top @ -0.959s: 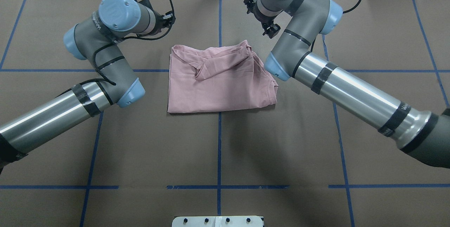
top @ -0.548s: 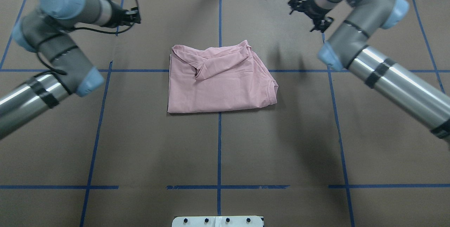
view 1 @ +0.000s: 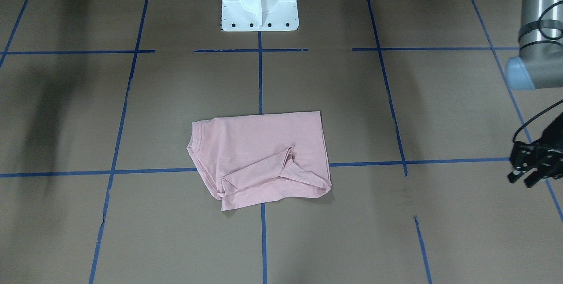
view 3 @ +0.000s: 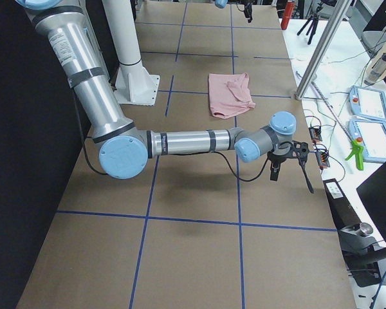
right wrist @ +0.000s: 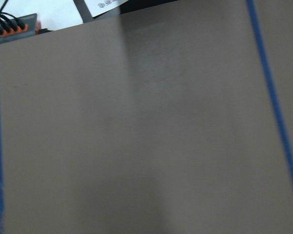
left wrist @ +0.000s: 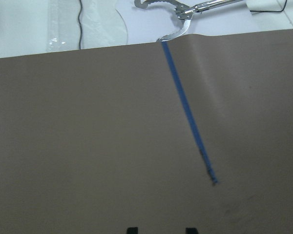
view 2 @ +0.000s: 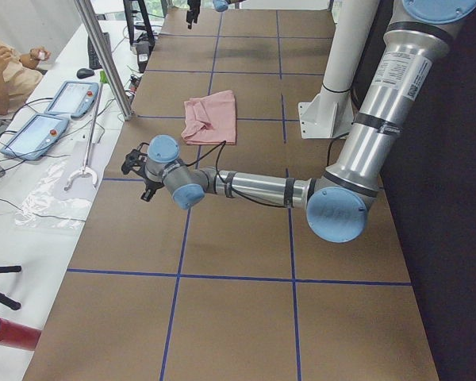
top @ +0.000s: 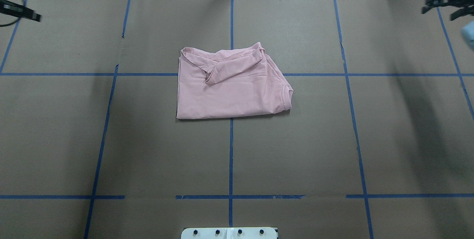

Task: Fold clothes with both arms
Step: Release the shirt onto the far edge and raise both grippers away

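The pink T-shirt (top: 229, 87) lies folded in a rough rectangle at the table's middle, plain pink side up, with the collar (top: 287, 96) at its right and a sleeve (top: 231, 67) folded across its far part. The print is hidden. It also shows in the front-facing view (view 1: 259, 156) and both side views (view 2: 210, 117) (view 3: 230, 94). My left gripper (top: 22, 12) is far left of the shirt, open and empty; its fingertips (left wrist: 132, 229) stand apart. My right gripper (top: 442, 4) is at the far right corner, open and empty.
The white pedestal base (view 1: 258, 0) stands at the near edge. Blue tape lines (top: 231, 157) grid the brown table cover. Beyond the far edge are a metal post (view 2: 103, 55), tablets (view 2: 32, 135), a grabber tool (left wrist: 185, 9) and a seated person (view 2: 4, 75).
Both arms have swung outward from beside the shirt to the table's far left and far right. The shirt has not moved.
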